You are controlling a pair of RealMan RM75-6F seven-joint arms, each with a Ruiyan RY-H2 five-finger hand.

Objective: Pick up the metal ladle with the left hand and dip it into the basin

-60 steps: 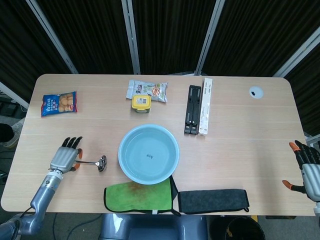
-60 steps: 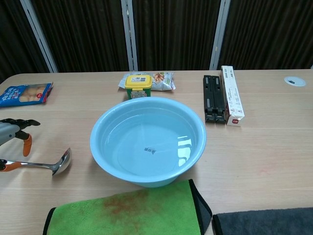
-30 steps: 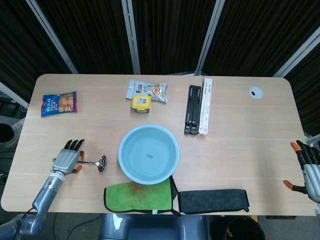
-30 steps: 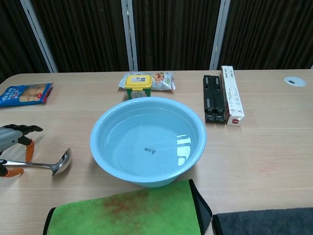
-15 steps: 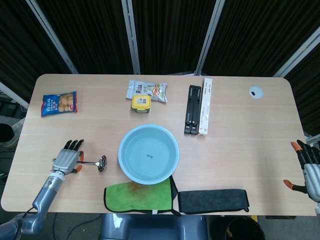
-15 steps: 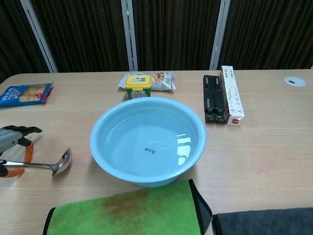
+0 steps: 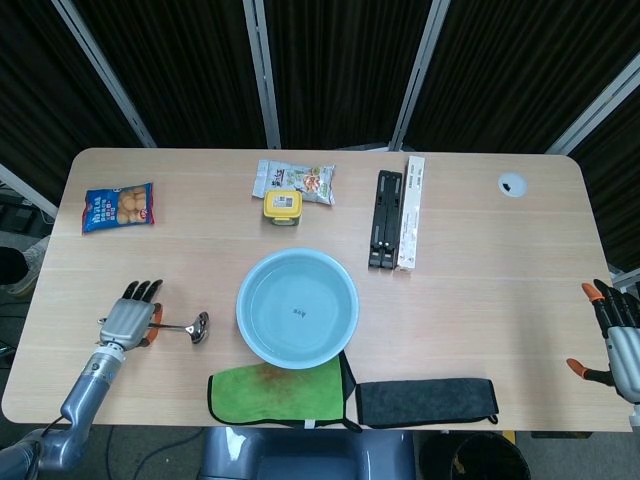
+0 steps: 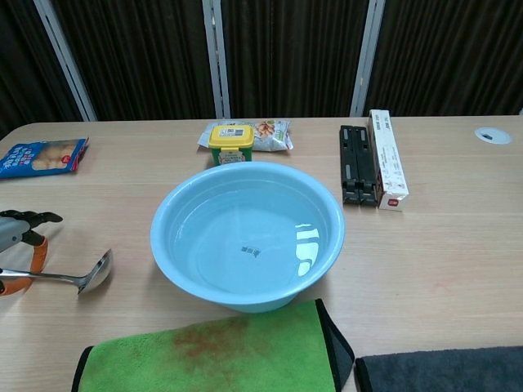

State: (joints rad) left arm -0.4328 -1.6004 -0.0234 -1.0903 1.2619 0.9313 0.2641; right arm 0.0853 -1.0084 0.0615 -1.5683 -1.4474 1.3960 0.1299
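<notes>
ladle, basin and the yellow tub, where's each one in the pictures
ladle (image 8: 91,272): chest view, on its bowl.
basin (image 7: 297,310): head view, on its inside floor.
yellow tub (image 8: 230,144): chest view, on its front wall.

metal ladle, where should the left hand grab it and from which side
Probably by the thin handle, from above at the end away from the basin. The metal ladle lies flat on the table with its bowl towards the basin, and its handle runs out to the left hand, whose fingers already sit around that end.
</notes>
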